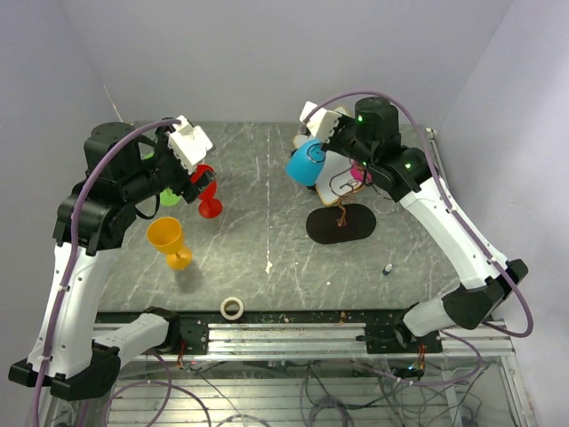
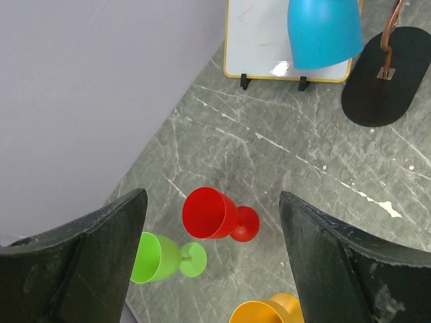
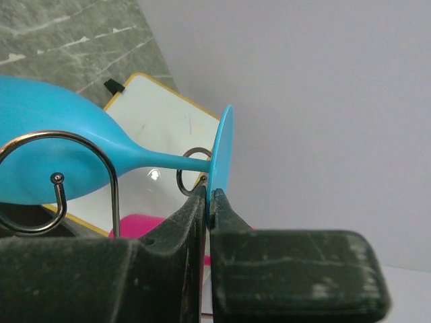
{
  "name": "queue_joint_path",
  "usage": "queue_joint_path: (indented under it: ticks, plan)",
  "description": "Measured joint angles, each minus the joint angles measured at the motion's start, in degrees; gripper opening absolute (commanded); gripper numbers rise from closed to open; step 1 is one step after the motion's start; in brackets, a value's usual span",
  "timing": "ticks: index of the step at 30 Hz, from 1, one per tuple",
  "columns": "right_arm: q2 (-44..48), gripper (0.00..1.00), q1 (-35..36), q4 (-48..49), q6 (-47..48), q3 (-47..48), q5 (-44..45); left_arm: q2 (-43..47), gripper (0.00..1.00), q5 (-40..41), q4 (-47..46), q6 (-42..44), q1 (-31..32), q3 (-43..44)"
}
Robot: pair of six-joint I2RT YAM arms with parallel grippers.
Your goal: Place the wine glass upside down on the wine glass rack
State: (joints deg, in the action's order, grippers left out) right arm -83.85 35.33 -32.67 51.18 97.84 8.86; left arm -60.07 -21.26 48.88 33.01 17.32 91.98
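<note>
Right claw [image 3: 210, 200], raised by the rack [image 1: 356, 228], pinches the blue wine glass [image 3: 60, 161] by its foot; left claw [image 2: 212, 205] hovers wide open.

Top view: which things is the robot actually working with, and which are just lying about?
In the job: blue plastic wine glass, its foot pinched by the right gripper; dark wire rack on a black oval base.
Lying about: red plastic goblet; green plastic goblet; orange plastic goblet; white board with wooden rim; white tape roll.
</note>
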Motion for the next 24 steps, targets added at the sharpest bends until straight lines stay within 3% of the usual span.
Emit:
queue_joint_path:
  ticks: [24]
  plan:
    - [3.1, 0.0, -0.8, 0.4, 4.2, -5.7, 5.5, -0.7, 0.9, -1.5, 0.0, 0.4, -0.3, 0.0]
